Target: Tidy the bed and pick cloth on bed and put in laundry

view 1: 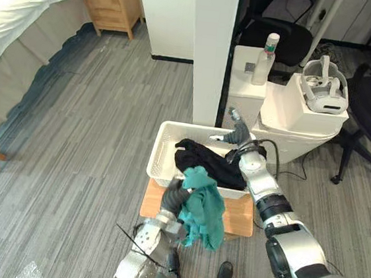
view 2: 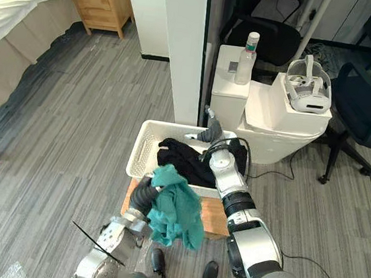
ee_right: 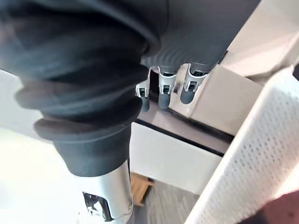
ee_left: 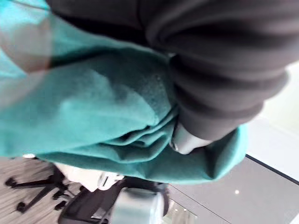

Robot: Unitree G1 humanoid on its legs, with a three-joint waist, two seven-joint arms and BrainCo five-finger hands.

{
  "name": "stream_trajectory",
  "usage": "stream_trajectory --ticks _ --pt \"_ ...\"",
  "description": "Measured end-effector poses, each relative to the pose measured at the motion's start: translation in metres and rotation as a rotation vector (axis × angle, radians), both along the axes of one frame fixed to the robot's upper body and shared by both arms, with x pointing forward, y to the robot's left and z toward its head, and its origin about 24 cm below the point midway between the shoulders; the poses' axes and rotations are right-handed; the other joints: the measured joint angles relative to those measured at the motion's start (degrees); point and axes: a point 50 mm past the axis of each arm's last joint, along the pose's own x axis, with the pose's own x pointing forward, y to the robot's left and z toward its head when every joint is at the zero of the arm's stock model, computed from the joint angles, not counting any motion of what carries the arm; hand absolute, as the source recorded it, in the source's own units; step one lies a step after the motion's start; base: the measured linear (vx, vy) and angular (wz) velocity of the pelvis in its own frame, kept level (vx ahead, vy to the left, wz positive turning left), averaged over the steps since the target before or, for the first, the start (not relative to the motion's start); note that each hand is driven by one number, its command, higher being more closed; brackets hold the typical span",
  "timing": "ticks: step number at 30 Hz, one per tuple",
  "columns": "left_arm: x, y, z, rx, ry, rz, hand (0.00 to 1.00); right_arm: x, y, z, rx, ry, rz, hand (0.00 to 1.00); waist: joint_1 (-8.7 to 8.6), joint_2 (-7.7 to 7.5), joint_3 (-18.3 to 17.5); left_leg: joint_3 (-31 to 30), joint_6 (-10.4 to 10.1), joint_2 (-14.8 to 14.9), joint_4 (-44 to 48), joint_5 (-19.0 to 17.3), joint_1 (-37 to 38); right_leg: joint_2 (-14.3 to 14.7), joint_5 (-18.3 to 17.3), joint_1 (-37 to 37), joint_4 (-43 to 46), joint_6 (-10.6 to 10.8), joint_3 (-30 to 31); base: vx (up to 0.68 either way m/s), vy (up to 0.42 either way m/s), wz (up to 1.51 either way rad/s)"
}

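Teal cloth (view 1: 202, 208) hung bunched over the left hand (ee_left: 186, 140), held in its grip, at the near rim of the white laundry basket (view 1: 159, 151) holding black clothes (view 1: 211, 163), while the right hand (view 1: 237, 135) hovered slack and empty over the far rim.

1 teal cloth (view 1: 203, 207), 1 black cloth (view 1: 211, 163), 1 basket (view 1: 161, 151), 1 bottle (view 1: 265, 60), 1 headset (view 1: 323, 88)

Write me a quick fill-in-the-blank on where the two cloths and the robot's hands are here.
The white basket stands on a low ___ stool.
The black cloth lies ___ the basket.
The teal cloth hangs from the left hand, while the right hand holds ___.
Missing words: wooden, inside, nothing.
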Motion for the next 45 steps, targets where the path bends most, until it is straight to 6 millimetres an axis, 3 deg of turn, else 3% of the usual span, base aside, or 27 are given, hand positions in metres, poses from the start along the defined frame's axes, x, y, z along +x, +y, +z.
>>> stream_trajectory --ticks 4,9,11,14,17,20,23,27,33,36,40,41,45 --pt "0.021 0.016 0.028 -0.002 -0.102 0.153 1.00 -0.016 -0.025 -0.028 0.042 0.054 -0.107 0.00 -0.62 -0.64 0.0 1.5 0.0 0.4 0.0 0.0 0.8 0.3 0.4 0.0 -0.1 -0.5 1.4 -0.04 0.005 -0.23" --pt "0.045 0.059 0.067 -0.033 -0.217 0.428 1.00 -0.046 -0.067 -0.058 0.072 0.110 -0.249 0.00 -2.25 -1.35 0.0 2.6 0.0 1.0 -0.1 0.0 2.3 0.8 0.7 0.9 -0.4 -0.8 2.7 -0.02 0.002 -0.16" --pt "0.055 0.087 0.086 -0.028 -0.272 0.574 1.00 -0.062 -0.090 -0.069 0.064 0.136 -0.318 0.00 -3.53 -1.86 -0.1 3.0 -0.3 1.2 -0.1 -0.2 3.2 1.1 0.7 1.6 -0.4 -0.8 3.1 -0.01 -0.005 -0.11" --pt "0.070 0.112 0.109 0.008 -0.322 0.695 1.00 -0.083 -0.114 -0.086 0.046 0.192 -0.385 0.00 -3.80 -2.58 -0.4 4.2 -0.5 1.5 -0.1 -0.4 3.9 1.3 0.9 1.7 -0.7 -1.0 4.3 -0.03 0.007 -0.20" --pt "0.079 0.131 0.130 0.063 -0.372 0.778 1.00 -0.106 -0.123 -0.107 0.043 0.266 -0.417 0.00 -5.06 -3.47 -1.0 4.5 -0.5 1.6 -0.1 -0.4 4.0 1.4 0.9 1.6 -0.7 -1.0 4.5 -0.02 0.015 -0.06" --pt "0.087 0.146 0.153 0.116 -0.414 0.839 1.00 -0.127 -0.128 -0.126 0.043 0.332 -0.432 0.00 -5.21 -3.88 -1.3 5.7 -0.9 1.6 -0.1 -0.7 4.2 1.4 1.2 1.2 -0.7 -1.4 5.8 -0.01 0.022 -0.20" --pt "0.094 0.163 0.177 0.169 -0.447 0.897 1.00 -0.141 -0.125 -0.138 0.067 0.375 -0.426 0.00 -6.58 -4.10 -1.6 6.1 -0.9 1.6 -0.1 -0.7 4.2 1.4 1.3 1.0 -0.7 -1.6 6.2 -0.01 0.022 -0.09" --pt "0.102 0.170 0.192 0.218 -0.445 0.923 1.00 -0.158 -0.120 -0.150 0.078 0.423 -0.422 0.00 -7.51 -3.90 -2.3 7.3 -1.1 1.6 -0.1 -0.8 4.2 1.5 1.5 0.4 -0.7 -1.8 7.4 -0.01 0.017 -0.14" --pt "0.117 0.178 0.168 0.344 -0.300 0.917 1.00 -0.169 -0.112 -0.156 0.100 0.444 -0.402 0.00 -9.65 -3.52 -2.6 8.6 -1.1 1.9 -0.1 -0.8 4.2 1.8 1.8 -0.3 -0.7 -2.0 8.8 -0.01 0.007 -0.14" --pt "0.126 0.159 0.149 0.381 -0.243 0.836 1.00 -0.178 -0.110 -0.161 0.097 0.462 -0.397 0.00 -9.78 -3.32 -2.6 8.9 -1.1 1.9 -0.1 -0.8 4.2 1.8 1.9 -0.5 -0.7 -2.0 9.0 0.00 0.006 -0.05" --pt "0.121 0.135 0.083 0.435 -0.086 0.724 1.00 -0.178 -0.106 -0.162 0.108 0.463 -0.392 0.00 -10.96 -1.86 -3.1 9.5 -1.4 1.9 -0.1 -1.0 3.8 1.8 1.9 -1.2 -0.6 -2.0 9.4 0.01 0.010 -0.07" --pt "0.116 0.125 0.057 0.447 -0.013 0.676 1.00 -0.180 -0.104 -0.164 0.116 0.468 -0.392 0.00 -11.18 -1.44 -3.1 9.7 -1.6 1.9 -0.1 -1.1 3.9 1.8 1.9 -1.2 -0.6 -1.9 9.6 0.02 0.006 -0.08" --pt "0.099 0.083 0.001 0.485 0.132 0.516 1.00 -0.184 -0.097 -0.168 0.128 0.486 -0.380 0.00 -11.12 -0.56 -2.9 10.0 -1.7 2.0 -0.1 -1.2 3.9 1.9 1.9 -1.3 -0.5 -1.9 9.8 0.00 0.001 -0.02"
